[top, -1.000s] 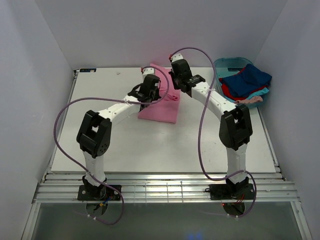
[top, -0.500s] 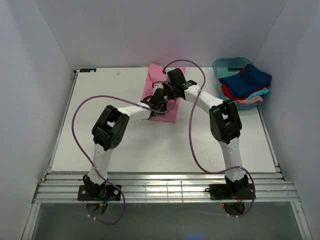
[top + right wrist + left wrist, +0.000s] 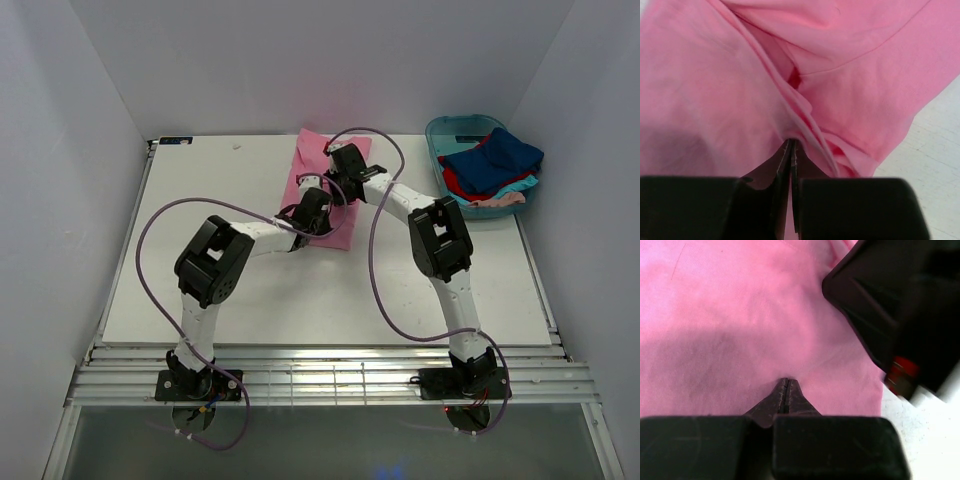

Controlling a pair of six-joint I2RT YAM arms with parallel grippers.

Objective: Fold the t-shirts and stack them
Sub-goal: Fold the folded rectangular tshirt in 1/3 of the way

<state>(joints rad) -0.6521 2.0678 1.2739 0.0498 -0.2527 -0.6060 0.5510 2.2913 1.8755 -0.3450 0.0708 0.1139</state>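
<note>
Currently the pink t-shirt [image 3: 312, 152] is lying flat on the table [image 3: 250, 290] as a long folded strip, running from the middle of the far edge toward the table centre. The left gripper [image 3: 785, 385] is bearing down on the near end of the strip. Its fingers [image 3: 801, 406] are pressed together with the tips against the cloth; whether any cloth is caught between them cannot be told. The right gripper [image 3: 791, 145] is sitting just beside it, toward the far edge, with its closed jaws pinching a raised fold of the pink t-shirt. At the far right corner, the dark blue t-shirt [image 3: 503, 152], red t-shirt [image 3: 455, 182], turquoise t-shirt [image 3: 512, 188] and pale pink t-shirt [image 3: 502, 200] are lying heaped in the teal tub [image 3: 452, 125].
</note>
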